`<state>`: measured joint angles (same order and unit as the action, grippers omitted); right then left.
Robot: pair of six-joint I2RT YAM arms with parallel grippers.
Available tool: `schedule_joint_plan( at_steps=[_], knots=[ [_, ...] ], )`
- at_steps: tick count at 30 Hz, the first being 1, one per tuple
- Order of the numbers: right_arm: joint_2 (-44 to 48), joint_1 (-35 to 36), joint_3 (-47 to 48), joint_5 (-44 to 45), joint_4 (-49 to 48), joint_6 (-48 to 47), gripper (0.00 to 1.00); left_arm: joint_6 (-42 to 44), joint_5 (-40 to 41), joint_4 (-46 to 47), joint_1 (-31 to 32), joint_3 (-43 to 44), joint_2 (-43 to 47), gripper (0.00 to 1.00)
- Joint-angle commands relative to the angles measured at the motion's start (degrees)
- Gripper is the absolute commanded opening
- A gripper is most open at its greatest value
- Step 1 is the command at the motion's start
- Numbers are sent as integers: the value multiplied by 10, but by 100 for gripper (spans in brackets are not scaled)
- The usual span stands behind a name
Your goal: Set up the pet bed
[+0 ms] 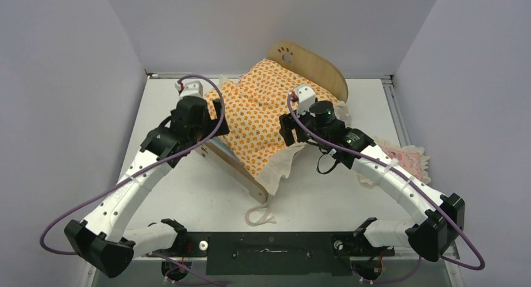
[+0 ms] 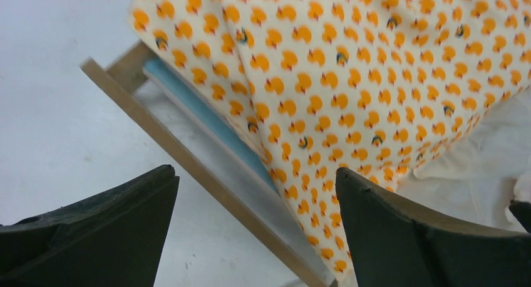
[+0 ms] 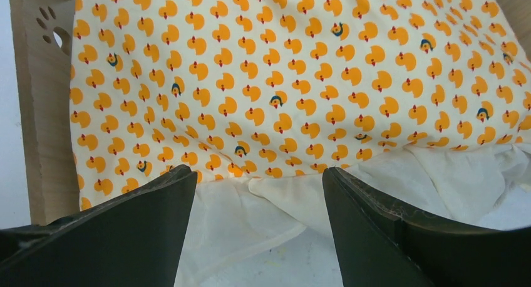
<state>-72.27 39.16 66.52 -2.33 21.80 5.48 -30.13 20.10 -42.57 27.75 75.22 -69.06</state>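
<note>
From above, the pet bed (image 1: 316, 66) sits askew at the far middle of the table (image 1: 188, 193), headboard farthest away. The duck-print mattress (image 1: 263, 111) is draped over it, with white cloth spilling past the near end. The left gripper (image 1: 216, 121) is at the bed's left side and the right gripper (image 1: 289, 129) at its right (a pink pillow (image 1: 410, 158) lies beside the right arm).

Left wrist: the jaws are spread wide and hold nothing, above the frame's edge.

Right wrist: the jaws are wide apart and empty, over the mattress's white hem.
</note>
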Motion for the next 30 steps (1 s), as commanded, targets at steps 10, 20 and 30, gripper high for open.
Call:
schedule_joint_plan(
  at_steps=[10, 20, 30],
  knots=[
    [40, 4, -72, -27, 5, 22, 73, -256, -7, 134, 100, -209, -19, 77],
    [65, 73, -101, -31, 6, 50, 66, -95, -4, 167, 63, -243, -9, 0],
    [64, 108, -118, -7, -4, 78, 64, 132, -128, 161, -162, -144, -133, 0]
  ],
)
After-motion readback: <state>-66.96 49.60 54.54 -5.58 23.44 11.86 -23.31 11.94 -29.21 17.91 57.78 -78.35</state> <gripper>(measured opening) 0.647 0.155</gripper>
